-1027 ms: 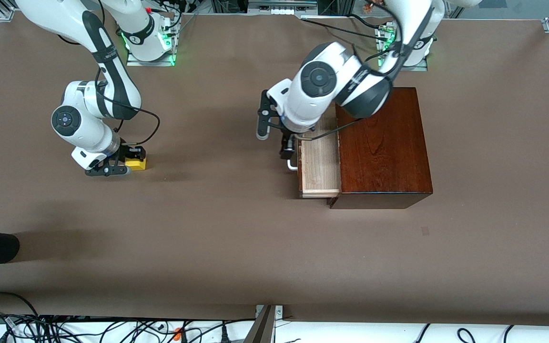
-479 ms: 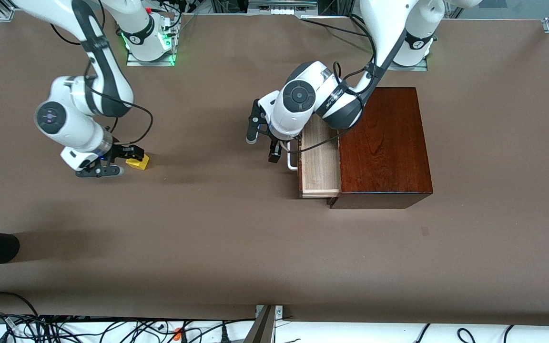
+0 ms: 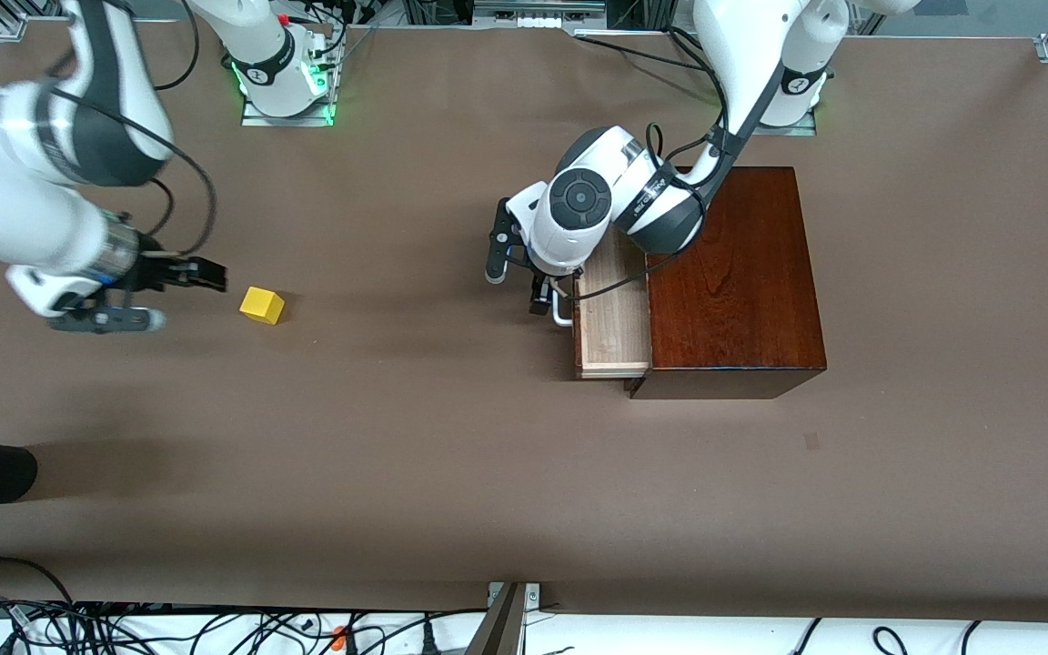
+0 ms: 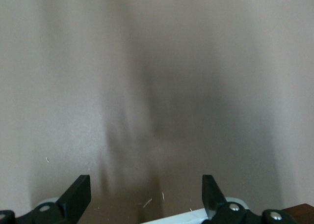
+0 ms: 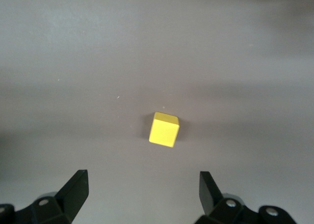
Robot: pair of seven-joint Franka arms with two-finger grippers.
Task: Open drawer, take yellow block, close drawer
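We see the brown counter (image 3: 451, 473) spread wide, bare over most of its surface. The largest thing on it is the dark reddish-brown wooden box (image 3: 733, 282), standing toward the left arm's end of the counter and closer to the edge where the robot bases stand than to the front camera's edge. Its drawer (image 3: 613, 318) is pulled partway out toward the middle of the counter, showing a pale light-wood interior; its white U-shaped handle (image 3: 561, 314) sticks out from the drawer's front.

The left arm reaches over the box's corner and partly covers the drawer's end nearest the bases. The left pincer (image 3: 517, 277) hangs just beside the handle, over the counter, its fingers (image 4: 78, 197) spread apart with nothing between them; in the left wrist view only bare counter shows between them, with a pale strip and a bit of dark wood at the frame's edge.

The right pincer (image 3: 146, 296) hovers toward the right arm's end of the counter, also spread open and empty, as the right wrist view shows.

The yellow block (image 3: 262, 305) is a small, bright, plain-faced cube. It sits alone on the counter, out of the drawer and well apart from the box, turned slightly askew. It lies well below the right pincer's fingertips (image 5: 73, 189) without touching them, and nothing stands around it.
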